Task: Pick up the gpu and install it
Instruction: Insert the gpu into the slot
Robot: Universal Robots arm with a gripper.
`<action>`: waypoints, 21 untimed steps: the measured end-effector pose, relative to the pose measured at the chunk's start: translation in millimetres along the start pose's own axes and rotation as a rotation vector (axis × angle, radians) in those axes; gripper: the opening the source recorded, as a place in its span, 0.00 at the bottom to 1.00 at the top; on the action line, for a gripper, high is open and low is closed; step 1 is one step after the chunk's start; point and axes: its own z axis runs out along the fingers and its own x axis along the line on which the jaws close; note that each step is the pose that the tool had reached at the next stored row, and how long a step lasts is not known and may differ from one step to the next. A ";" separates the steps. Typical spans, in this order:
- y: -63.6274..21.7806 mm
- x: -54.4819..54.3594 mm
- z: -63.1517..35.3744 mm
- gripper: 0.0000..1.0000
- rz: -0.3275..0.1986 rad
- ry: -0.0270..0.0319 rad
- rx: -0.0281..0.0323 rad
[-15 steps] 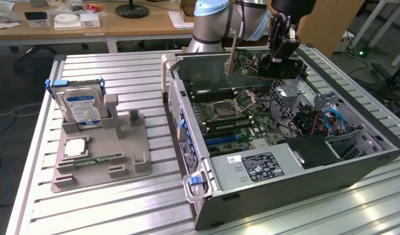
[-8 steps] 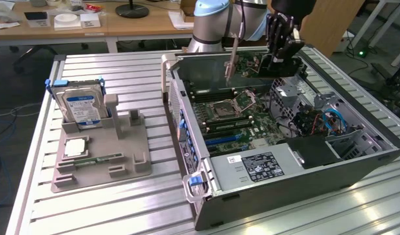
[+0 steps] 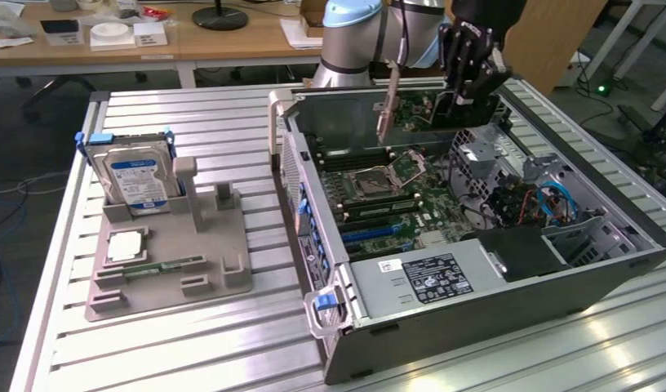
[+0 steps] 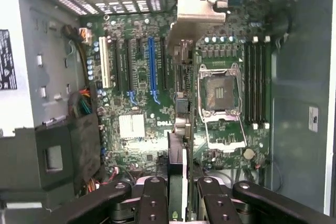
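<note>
Claw (image 3: 463, 96): closed on the gpu, one finger pressed to each face of the card; in the wrist view the fingers (image 4: 152, 200) flank the card's thin edge
gpu (image 3: 420, 110): hangs upright from the claw, lifted clear of the board, not seated in any slot
gpu, wrist view (image 4: 178, 174): seen edge-on, running straight out from between the fingers
End bracket (image 3: 388, 98): silver, at the end of the card farthest from the claw, towards the exterior view's left
Computer case (image 3: 508, 318): lying open-side up, directly under the claw
Motherboard (image 4: 142, 129): green, beneath the claw inside the case
Blue expansion slot (image 4: 152, 66): on the board below the claw, just to one side of the card's line
CPU socket (image 4: 218, 95): open, on the other side of the card's line
Memory slots (image 4: 254, 85): beyond the socket, farther from the claw
Power supply (image 3: 442, 278): grey box with black label, at the case end away from the claw
Hard drive (image 3: 137, 180): blue-white label, standing in a grey holder (image 3: 192, 278), well apart from the claw towards the exterior view's left
Memory stick (image 3: 164, 267): standing on its long edge in the same holder
</note>
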 end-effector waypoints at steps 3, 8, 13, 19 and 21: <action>-0.1 0.0 0.1 0.27 -0.005 -0.0006 0.0001; 6.9 0.5 0.3 0.27 -0.004 -0.0006 0.0001; 10.6 5.7 3.4 0.27 -0.005 -0.0004 0.0000; 14.2 10.4 10.2 0.27 -0.005 -0.0006 0.0001; 18.8 10.6 13.3 0.27 -0.005 -0.0007 0.0001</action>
